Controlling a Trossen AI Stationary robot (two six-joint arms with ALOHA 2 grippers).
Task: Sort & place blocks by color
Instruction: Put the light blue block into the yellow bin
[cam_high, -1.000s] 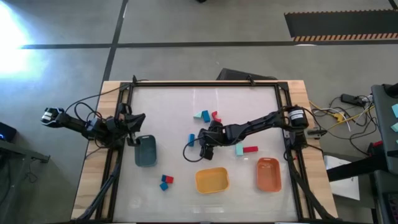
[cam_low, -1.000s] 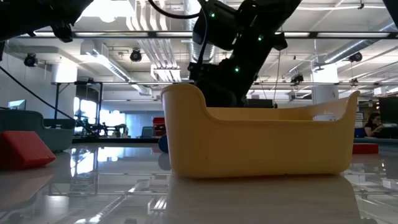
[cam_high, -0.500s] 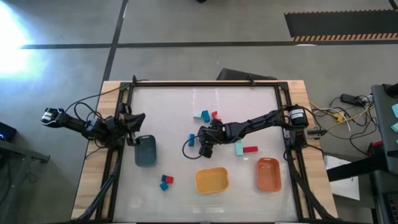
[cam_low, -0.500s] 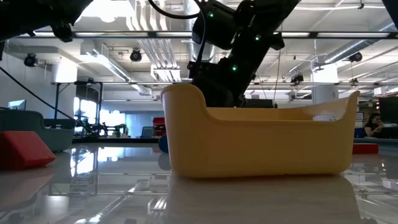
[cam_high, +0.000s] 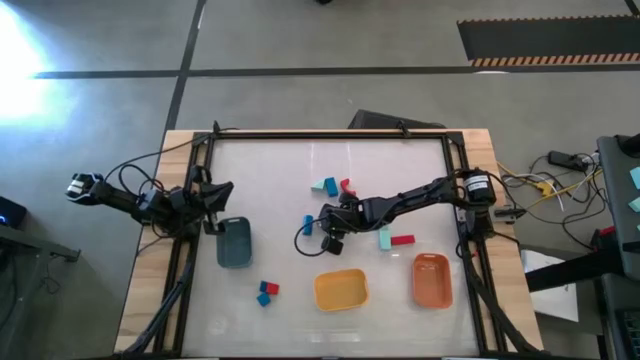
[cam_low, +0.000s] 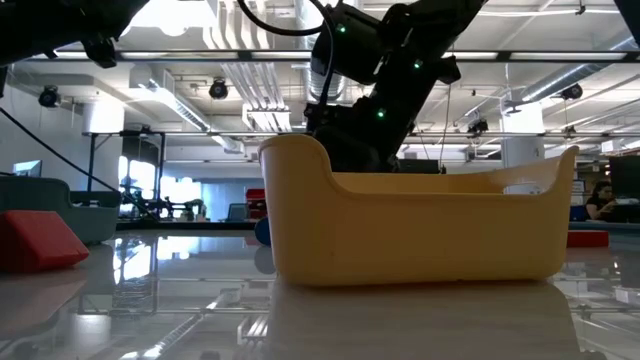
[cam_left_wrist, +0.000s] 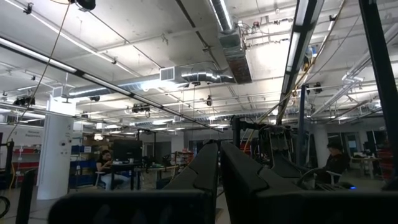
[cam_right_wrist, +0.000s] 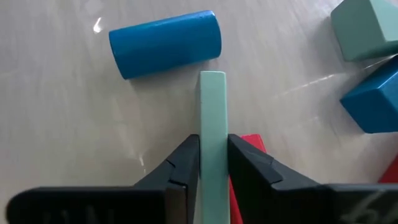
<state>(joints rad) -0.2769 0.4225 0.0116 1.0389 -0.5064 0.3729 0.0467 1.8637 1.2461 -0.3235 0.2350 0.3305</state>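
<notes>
My right gripper (cam_right_wrist: 213, 163) is at mid-table (cam_high: 334, 232), shut on a thin mint-teal block (cam_right_wrist: 213, 118). Just beyond it a blue cylinder block (cam_right_wrist: 165, 43) lies on its side on the table. A red block (cam_right_wrist: 254, 144) lies right beside the fingers. A teal block (cam_right_wrist: 367, 28) and a blue block (cam_right_wrist: 373, 102) lie farther off. The high view shows more blocks: teal (cam_high: 322, 185), red (cam_high: 347, 186), teal (cam_high: 384, 238), red (cam_high: 403, 240), and a cluster of two blue and one red. My left gripper (cam_left_wrist: 219, 171) is shut and waits at the table's left edge (cam_high: 214, 196). My right gripper pinches the mint-teal block's two broad faces (cam_right_wrist: 213, 140) between its two fingers. The block stands on edge and runs along the fingers, its far end (cam_right_wrist: 213, 78) reaching out past the fingertips toward the blue cylinder. Whether it is clear of the table I cannot tell.
A grey-blue bin (cam_high: 234, 243) stands at the left, a yellow bin (cam_high: 341, 290) near the front middle and an orange bin (cam_high: 431, 280) at the front right. In the low view the yellow bin (cam_low: 420, 230) hides my right gripper's fingers. A black frame (cam_high: 330, 133) runs around the table.
My right gripper's fingers have drawn together at mid-table, and the arm has hardly shifted. Blocks and bins lie as before.
</notes>
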